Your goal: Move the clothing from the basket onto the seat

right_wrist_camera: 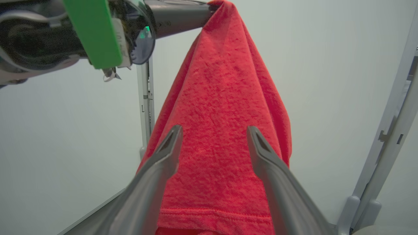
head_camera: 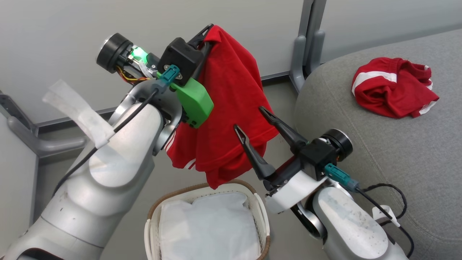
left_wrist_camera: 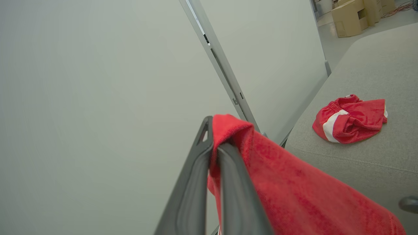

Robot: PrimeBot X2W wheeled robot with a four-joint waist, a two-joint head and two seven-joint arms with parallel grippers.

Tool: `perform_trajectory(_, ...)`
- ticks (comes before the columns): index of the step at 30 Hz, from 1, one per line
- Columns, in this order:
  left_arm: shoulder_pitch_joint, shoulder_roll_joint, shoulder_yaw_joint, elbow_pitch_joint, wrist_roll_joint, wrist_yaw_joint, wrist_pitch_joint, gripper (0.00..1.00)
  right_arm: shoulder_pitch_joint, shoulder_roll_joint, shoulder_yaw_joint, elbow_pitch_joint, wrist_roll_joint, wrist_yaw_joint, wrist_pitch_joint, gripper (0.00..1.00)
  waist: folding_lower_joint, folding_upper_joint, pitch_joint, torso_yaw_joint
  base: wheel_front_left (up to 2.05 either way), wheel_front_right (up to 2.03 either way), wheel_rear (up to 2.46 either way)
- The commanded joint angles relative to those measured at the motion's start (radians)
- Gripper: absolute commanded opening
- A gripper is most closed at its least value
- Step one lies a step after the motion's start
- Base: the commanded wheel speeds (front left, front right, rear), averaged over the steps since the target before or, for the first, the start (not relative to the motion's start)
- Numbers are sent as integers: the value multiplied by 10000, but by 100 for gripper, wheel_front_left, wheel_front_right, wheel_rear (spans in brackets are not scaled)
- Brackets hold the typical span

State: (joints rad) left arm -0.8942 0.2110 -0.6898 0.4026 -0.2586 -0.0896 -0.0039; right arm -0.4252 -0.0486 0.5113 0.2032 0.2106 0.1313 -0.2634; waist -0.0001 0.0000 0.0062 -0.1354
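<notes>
While the raised left gripper clamps a red jersey hanging above the basket, the right gripper angles upward beside it, fingers apart; red shorts lie on the grey seat.

A large grey woven seat with rounded edges and a stitched seam fills the right side. One crumpled red garment with a broad white stripe and white trim lies on its top, well back from the near edge, with bare fabric all round it.

The grey floor runs beside the seat. A small oval white basket with a brown woven rim stands on it near the seat's front corner, apart from the upholstery, with a plain white cloth liner inside. A grey partition post stands on the floor by the seat's far corner. In the left wrist view, cardboard boxes sit on the floor beyond the seat.
</notes>
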Motion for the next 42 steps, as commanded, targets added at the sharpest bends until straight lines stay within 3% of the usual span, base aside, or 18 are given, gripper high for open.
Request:
perform_trajectory(1,-214,-78,-46,71,-106,76,29,0,-208,-35,176,22,126,-11,-20,100,1,0,7,7,0,0,0)
perform_trajectory(7,-275,-374,-166,246,-181,167,130,0,-863,-35,656,776,504,-11,-20,100,1,0,41,94,0,0,0)
perform_trajectory(14,-284,-887,-444,419,-275,225,251,0,-1358,-32,250,2171,899,-11,-20,100,1,0,4,410,0,0,0)
perform_trajectory(22,-181,-1236,-778,327,-433,273,528,0,-1589,-38,618,2425,1516,-11,-20,100,1,0,9,593,0,0,0)
perform_trajectory(33,-15,-1461,-1154,-530,-819,291,859,0,-2477,-33,-622,3877,421,-11,-20,100,1,0,59,943,0,0,0)
perform_trajectory(34,-14,-1424,-1139,-621,-839,296,884,0,-2581,-33,-779,4035,287,-11,-20,84,1,0,71,970,0,0,0)
perform_trajectory(36,11,-1311,-1093,-726,-856,325,898,0,-2743,-37,-1027,4288,77,-12,-20,32,1,0,90,1009,0,0,0)
perform_trajectory(37,28,-1250,-1071,-776,-865,332,905,0,-2820,-37,-1134,4402,-9,-12,-20,19,1,0,98,1020,0,0,0)
perform_trajectory(38,48,-1172,-1053,-835,-880,346,913,0,-2896,-33,-1249,4490,-83,-12,-20,0,1,0,111,1030,0,0,0)
perform_trajectory(42,140,-920,-973,-956,-910,413,931,0,-3090,-35,-1496,4710,-227,-12,-20,0,1,0,169,1013,0,0,0)
